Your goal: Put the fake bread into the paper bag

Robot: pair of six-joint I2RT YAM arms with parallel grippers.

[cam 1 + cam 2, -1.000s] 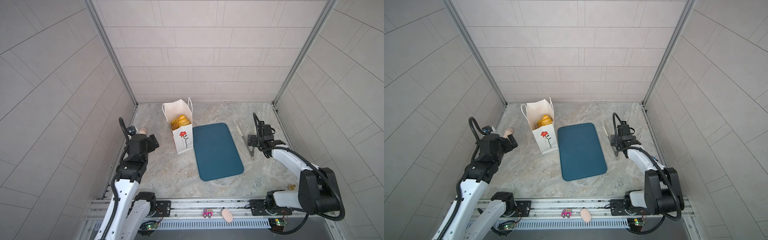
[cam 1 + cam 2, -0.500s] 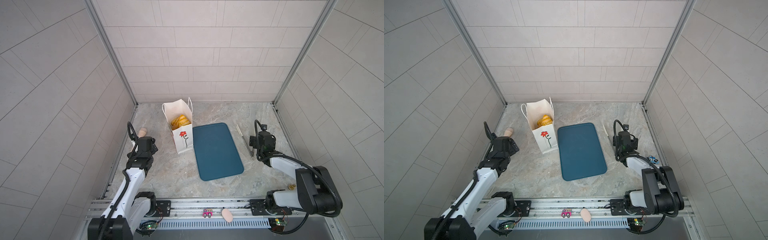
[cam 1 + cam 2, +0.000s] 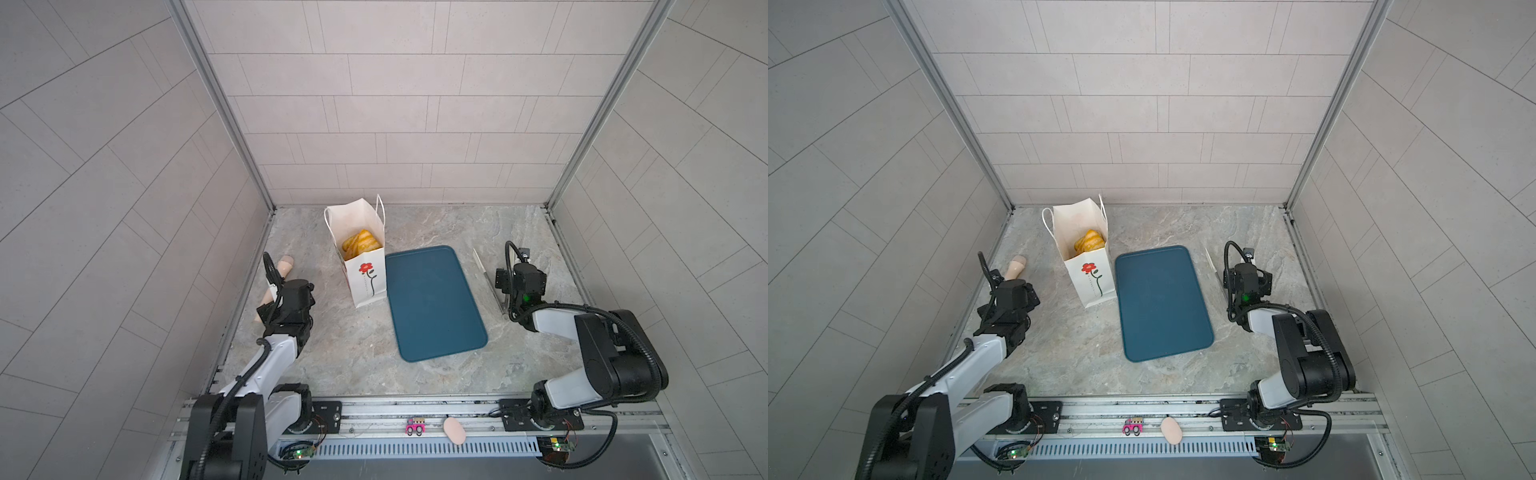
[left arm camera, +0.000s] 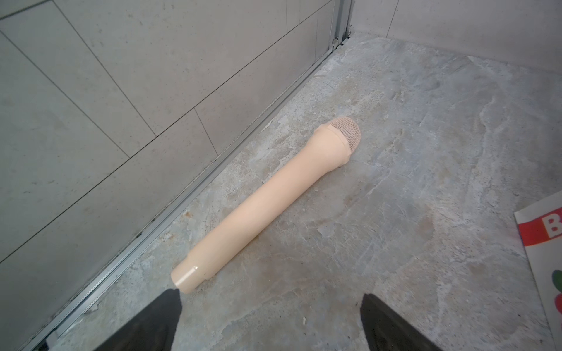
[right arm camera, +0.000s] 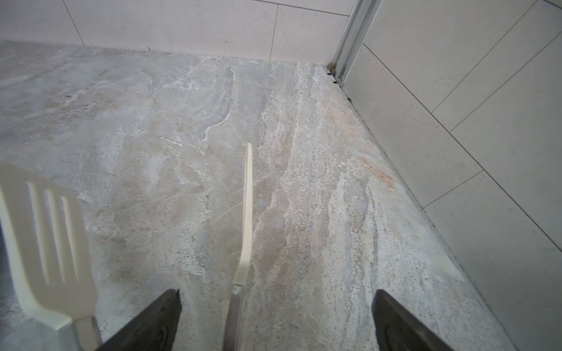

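The paper bag (image 3: 362,270) (image 3: 1088,274), white with a red flower on its face, stands upright left of the middle in both top views. Glossy golden fake bread (image 3: 360,243) (image 3: 1089,242) fills its open mouth. My left gripper (image 3: 291,297) (image 4: 270,304) hangs low to the left of the bag, open, with only bare table between its fingers. My right gripper (image 3: 519,282) (image 5: 276,301) is low on the far right, open, with nothing gripped. A corner of the bag (image 4: 544,243) shows in the left wrist view.
A beige microphone-shaped rod (image 4: 267,200) (image 3: 275,286) lies along the left wall, just ahead of my left fingers. White-tipped metal tongs (image 5: 244,218) (image 3: 490,282) lie under my right gripper. A dark blue tray (image 3: 432,303) sits mid-table. A pink egg (image 3: 454,430) rests on the front rail.
Both arms have folded down and now sit low over the table. The left forearm, raised a second ago, has dropped. Both grippers stayed open.
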